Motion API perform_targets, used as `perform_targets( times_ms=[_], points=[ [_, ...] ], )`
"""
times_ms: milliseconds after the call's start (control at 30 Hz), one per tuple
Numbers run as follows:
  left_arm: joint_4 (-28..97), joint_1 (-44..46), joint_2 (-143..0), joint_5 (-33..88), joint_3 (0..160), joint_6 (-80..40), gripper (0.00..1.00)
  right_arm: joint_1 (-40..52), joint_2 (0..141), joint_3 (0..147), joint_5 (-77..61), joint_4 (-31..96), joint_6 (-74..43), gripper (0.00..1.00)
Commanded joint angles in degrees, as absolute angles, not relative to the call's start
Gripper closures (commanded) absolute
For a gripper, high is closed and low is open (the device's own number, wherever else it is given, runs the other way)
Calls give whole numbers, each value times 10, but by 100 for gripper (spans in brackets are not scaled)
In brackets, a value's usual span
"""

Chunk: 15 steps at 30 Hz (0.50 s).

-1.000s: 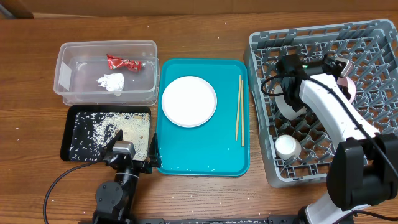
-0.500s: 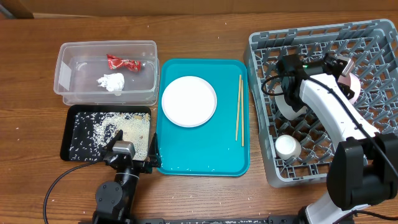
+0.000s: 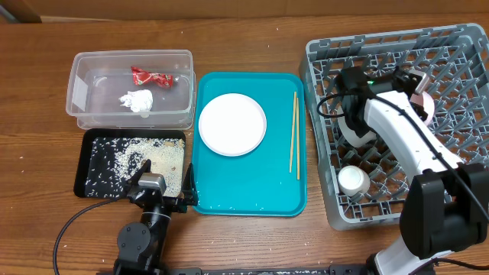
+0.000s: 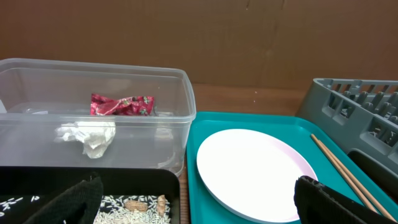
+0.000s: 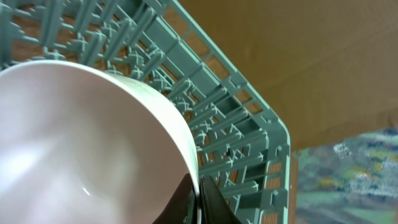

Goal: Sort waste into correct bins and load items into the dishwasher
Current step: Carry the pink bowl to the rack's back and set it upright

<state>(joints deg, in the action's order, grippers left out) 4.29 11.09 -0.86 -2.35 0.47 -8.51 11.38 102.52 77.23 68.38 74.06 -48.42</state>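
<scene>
The grey dish rack [image 3: 458, 53] stands at the right. My right gripper [image 3: 425, 90] is inside it, shut on the rim of a pinkish-white bowl [image 3: 431, 108]; the wrist view shows the jaws [image 5: 198, 200] pinching that bowl [image 5: 81, 143] above the rack's lattice [image 5: 236, 124]. A second bowl [image 3: 353, 134] stands on edge in the rack, and the cup [image 3: 352, 180] is near its front. The plate [image 3: 232, 124] and chopsticks [image 3: 294, 134] lie on the teal tray. My left gripper [image 3: 166, 177] is open and empty at the black tray's front edge [image 4: 199, 208].
The clear tub [image 3: 80, 88] holds the red wrapper [image 3: 150, 77] and white tissue [image 3: 137, 101]. The black tray [image 3: 95, 164] holds rice grains with brown bits [image 3: 153, 162]. The teal tray [image 3: 252, 183] lies between the bins and the rack. My right arm spans the rack's front half.
My right gripper has shifted slightly left with the bowl in it. The left arm and everything on the table have stayed put.
</scene>
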Motion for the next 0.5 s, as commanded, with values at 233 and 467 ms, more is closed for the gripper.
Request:
perform_targets(
  times_ms=[233,467],
  points=[
    [41,105,-4,-30,3,-75,0,122,1022,779,770,782,-492,96],
    [41,105,-4,-30,3,-75,0,114,1022,771,748,761,-495,96]
  ],
)
